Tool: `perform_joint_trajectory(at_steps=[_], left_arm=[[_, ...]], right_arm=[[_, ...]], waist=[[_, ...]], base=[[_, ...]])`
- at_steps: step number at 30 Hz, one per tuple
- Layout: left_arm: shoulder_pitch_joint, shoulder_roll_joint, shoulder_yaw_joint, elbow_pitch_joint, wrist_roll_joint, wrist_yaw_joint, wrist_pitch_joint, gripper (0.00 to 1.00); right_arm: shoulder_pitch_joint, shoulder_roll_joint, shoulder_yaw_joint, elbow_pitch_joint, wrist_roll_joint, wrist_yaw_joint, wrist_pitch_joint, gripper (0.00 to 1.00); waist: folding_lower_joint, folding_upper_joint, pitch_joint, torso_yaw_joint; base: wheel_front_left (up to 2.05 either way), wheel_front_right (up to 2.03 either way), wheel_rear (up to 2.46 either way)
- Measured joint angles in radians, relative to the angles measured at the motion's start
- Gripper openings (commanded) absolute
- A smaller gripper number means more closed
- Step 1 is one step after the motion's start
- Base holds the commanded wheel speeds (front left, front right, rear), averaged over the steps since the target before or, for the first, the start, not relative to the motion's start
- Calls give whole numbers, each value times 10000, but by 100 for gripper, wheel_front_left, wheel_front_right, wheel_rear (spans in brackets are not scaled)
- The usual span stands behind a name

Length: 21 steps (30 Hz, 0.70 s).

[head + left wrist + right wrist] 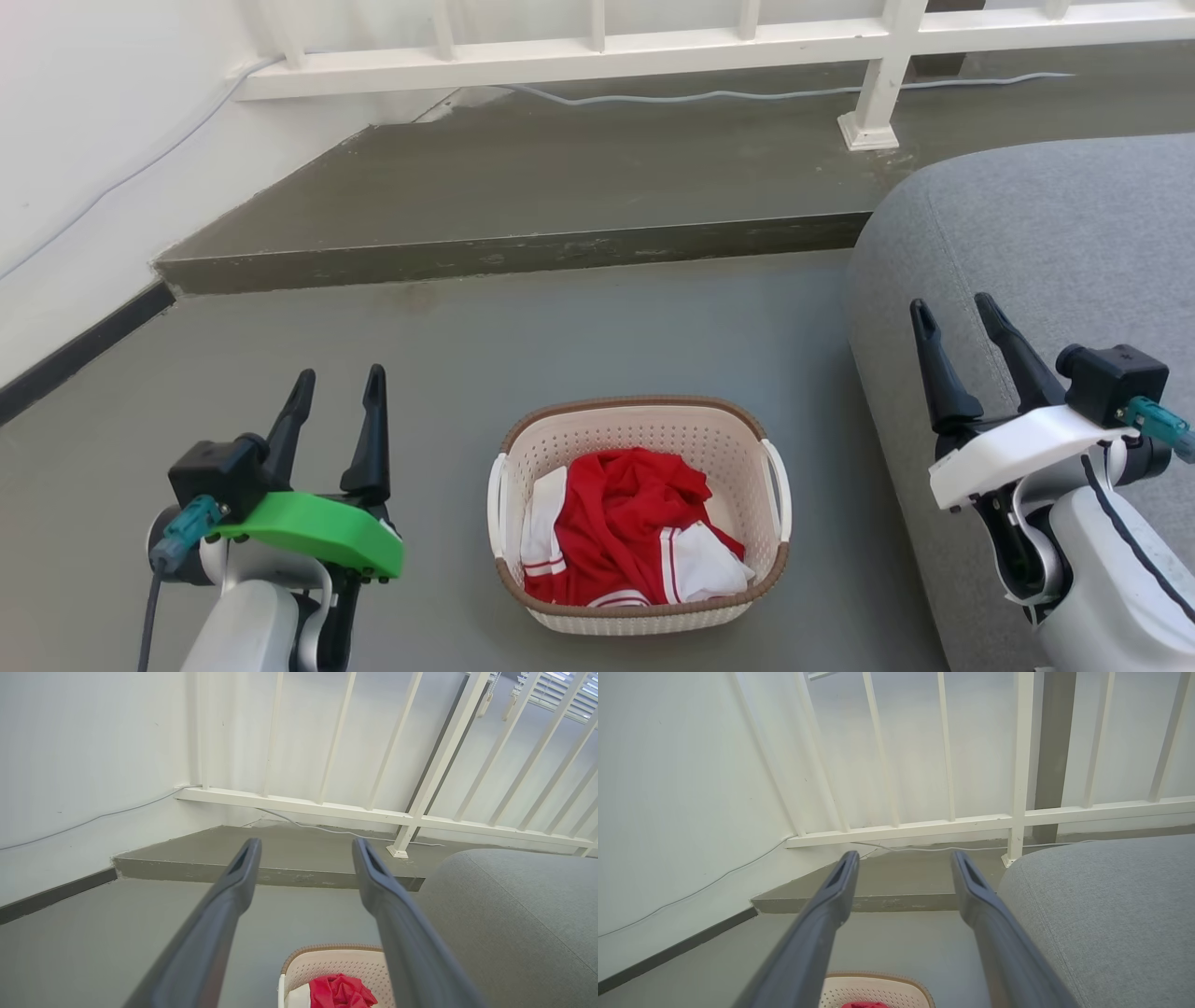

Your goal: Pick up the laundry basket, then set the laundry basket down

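You have the grey floor [448,355] under the laundry basket [644,437], which stands upright on it, low in the middle of the head view. The white wall [93,140] runs well off to the basket's left, with a dark skirting strip [75,359] along its foot.

The grey sofa [1055,243] bulks up on the basket's right. Its rounded edge is near the basket's right side but not touching, leaving a narrow strip of floor between them. That is the closest obstacle on that side.

Beyond the basket a raised concrete step [523,187] crosses the floor, and a white railing [597,51] stands along the step's far side. One railing post [873,103] is planted on the step beyond the basket and to its right.

Your right hand [950,304] hangs to the basket's right, over the sofa's edge. Its two dark fingers are spread apart and hold nothing. Your left hand [340,373] hangs to the basket's left above the floor, fingers likewise apart and empty. Neither hand touches the basket, and both of its white loop handles are free.

Inside the basket lies a crumpled red and white garment [625,523], covering most of the bottom.

A thin grey cable [709,94] trails along the step beyond the basket, under the railing.
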Motion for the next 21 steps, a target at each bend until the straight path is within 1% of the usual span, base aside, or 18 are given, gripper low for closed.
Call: perform_joint_trajectory(at_steps=[4, 11, 13, 18, 21], left_arm=[[164, -142, 50, -169, 173, 0, 0, 100], [417, -196, 226, -403, 341, -6, 0, 100], [483, -205, 276, -414, 405, -15, 0, 100], [532, -259, 341, -489, 535, -96, 0, 100], [615, -290, 364, -531, 671, -105, 0, 100]], right_arm=[[190, 82, -81, -104, -96, 10, -2, 100], [293, 130, -253, -226, -286, 31, -2, 100], [351, 155, -286, -253, -376, 111, 0, 100], [483, 257, -397, -288, -454, 127, 0, 100], [489, 297, -437, -305, -512, 205, 0, 100]], waist=[[0, 0, 26, 19], [0, 0, 73, 22], [0, 0, 83, 19], [0, 0, 99, 11], [0, 0, 101, 8]], base=[[0, 0, 0], [0, 0, 0], [0, 0, 0], [0, 0, 0], [0, 0, 0]])
